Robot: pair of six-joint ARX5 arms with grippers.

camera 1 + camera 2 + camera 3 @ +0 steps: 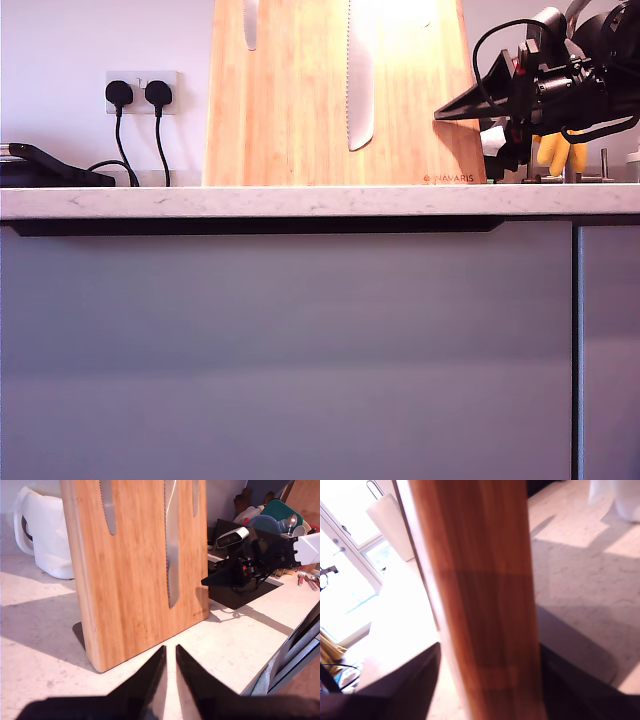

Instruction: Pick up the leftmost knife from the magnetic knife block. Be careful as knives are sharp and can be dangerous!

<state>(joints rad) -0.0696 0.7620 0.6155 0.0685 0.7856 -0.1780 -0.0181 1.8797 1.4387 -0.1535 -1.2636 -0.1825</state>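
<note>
A pale speckled stone worktop point(300, 201) is being shown along a kitchen wall, with grey cabinet fronts point(290, 350) below it and a double wall socket point(140, 92) carrying two black plugs at the exterior view's left. The magnetic knife block point(290, 110), a flat bamboo board with small red lettering at its lower corner, is being seen standing upright on the worktop, filling the middle of the exterior view. The leftmost knife point(250, 25) is being held flat against the board's face near its top, blade pointing down, toward the exterior view's left; only its rounded tip is being shown there, and its handle is cut off by the frame. A long serrated blade point(360, 85) is hanging beside it, well apart, reaching further down the board. In the first wrist view a third, short blade tip point(195, 497) is showing beyond the long one.

My first gripper point(170, 667) is being held low over the worktop just in front of the board's base, its black fingers nearly pressed together with a thin gap and nothing between them. My second gripper point(487, 680) is being held at the board's edge on the exterior view's right, its fingers spread to either side of the edge; contact cannot be told. A white jug-like container point(47, 532) is standing behind the block.
</note>
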